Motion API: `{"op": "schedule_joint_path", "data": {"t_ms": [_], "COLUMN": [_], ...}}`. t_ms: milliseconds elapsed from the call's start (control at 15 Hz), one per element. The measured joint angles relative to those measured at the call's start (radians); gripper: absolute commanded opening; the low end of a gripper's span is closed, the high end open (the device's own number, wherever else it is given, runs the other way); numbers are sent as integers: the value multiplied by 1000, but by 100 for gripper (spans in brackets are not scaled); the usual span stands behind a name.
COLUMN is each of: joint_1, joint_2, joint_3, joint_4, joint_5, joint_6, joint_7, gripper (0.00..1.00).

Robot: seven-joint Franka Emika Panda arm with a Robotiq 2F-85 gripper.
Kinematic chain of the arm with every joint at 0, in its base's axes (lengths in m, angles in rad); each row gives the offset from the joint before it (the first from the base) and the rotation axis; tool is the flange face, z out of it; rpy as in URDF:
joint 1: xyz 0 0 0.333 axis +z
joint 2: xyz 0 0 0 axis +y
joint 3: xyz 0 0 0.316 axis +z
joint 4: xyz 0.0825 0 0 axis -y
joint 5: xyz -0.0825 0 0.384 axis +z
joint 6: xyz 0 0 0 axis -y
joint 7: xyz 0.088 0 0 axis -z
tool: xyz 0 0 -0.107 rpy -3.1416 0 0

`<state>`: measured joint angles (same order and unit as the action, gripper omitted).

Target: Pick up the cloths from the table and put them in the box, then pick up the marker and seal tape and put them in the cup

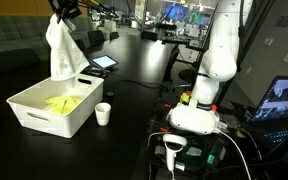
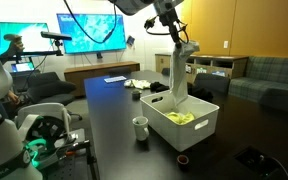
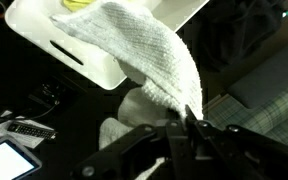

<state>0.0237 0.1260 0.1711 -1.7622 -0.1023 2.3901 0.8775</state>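
One white cloth (image 1: 62,50) hangs clamped in our gripper (image 1: 65,9), its tail over the box (image 1: 42,122) below, where the yellow cloth (image 1: 64,102) lies. If we release off-centre, it may snag and hang half outside.

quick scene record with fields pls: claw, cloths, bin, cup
claw: shut on small white fabric cloth
white cloth position: hanging over large white rectangular plastic bin
bin contents: bright yellow fabric cloth
small white round cup: upright on black tabletop, beside bin, not touching
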Motion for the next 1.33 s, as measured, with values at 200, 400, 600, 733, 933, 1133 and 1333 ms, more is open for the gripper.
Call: {"op": "schedule_joint_path", "data": {"t_ms": [200,400,600,733,933,1133,1333], "joint_1": [43,76,90,90,84,62,33], "joint_2": [89,142,157,154,124,62,-1], "joint_3": [-32,-60,-74,-80,-99,-124,-153], "joint_4": [94,149,155,136,45,-112,-287], "joint_5": [0,0,1,6,10,16,18], "joint_6": [-60,-111,-159,-187,-190,-163,-98], "joint_7": [-6,-31,-96,-157,-253,-340,-408], "gripper": [48,70,94,100,100,100,100]}}
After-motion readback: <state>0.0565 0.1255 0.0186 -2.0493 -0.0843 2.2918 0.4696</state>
